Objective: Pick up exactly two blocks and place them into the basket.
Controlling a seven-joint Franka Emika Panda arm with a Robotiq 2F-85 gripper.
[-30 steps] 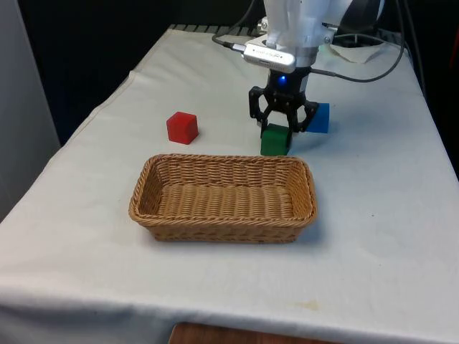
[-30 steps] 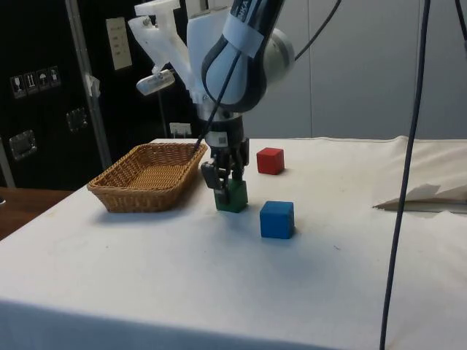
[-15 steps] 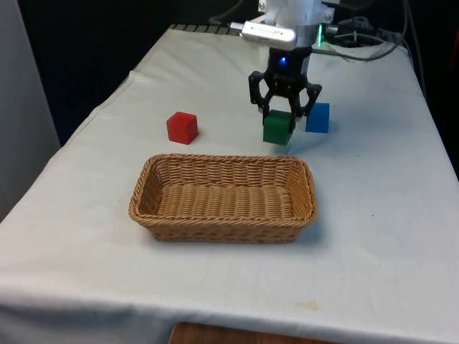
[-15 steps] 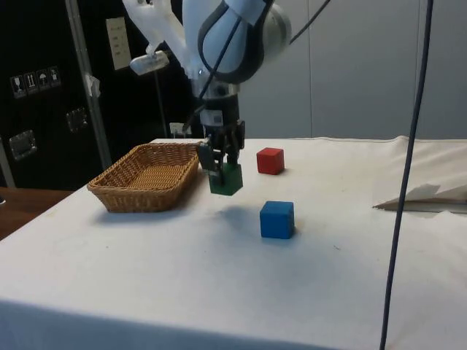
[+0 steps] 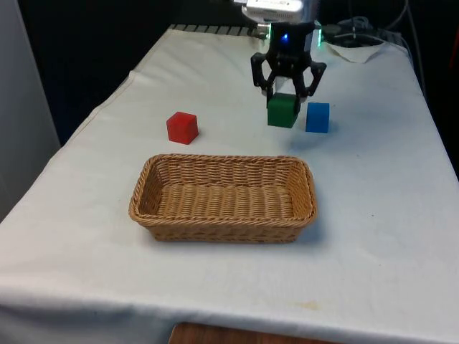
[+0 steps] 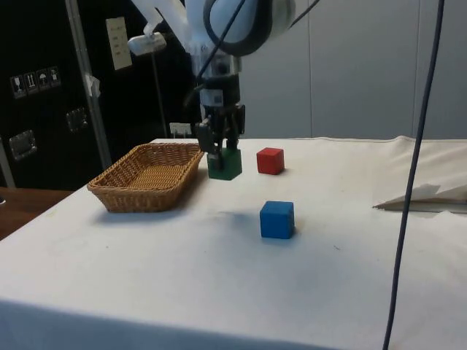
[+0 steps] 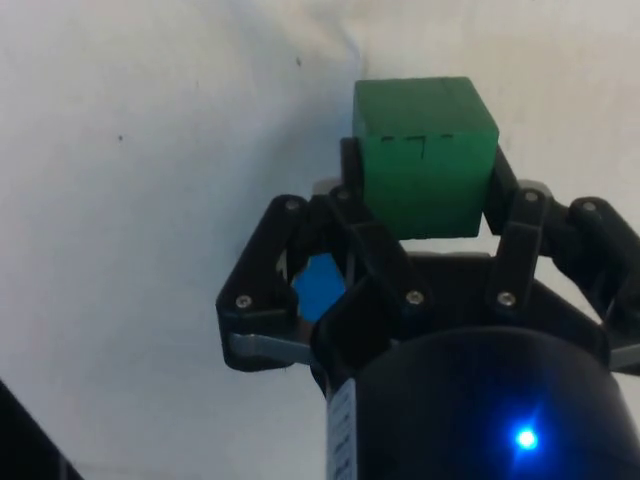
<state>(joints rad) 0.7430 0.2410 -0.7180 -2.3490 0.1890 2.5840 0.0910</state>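
Green block [image 5: 282, 111] clamped in the jaws, hanging clear of the counter beyond the basket [image 5: 224, 198]; carry it over the basket's middle; lower inside the rim before releasing; basket holds nothing yet.

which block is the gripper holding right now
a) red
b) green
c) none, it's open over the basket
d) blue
b: the gripper is shut on the green block, held above the cloth, while the red block and blue block sit on the table and the basket holds nothing.
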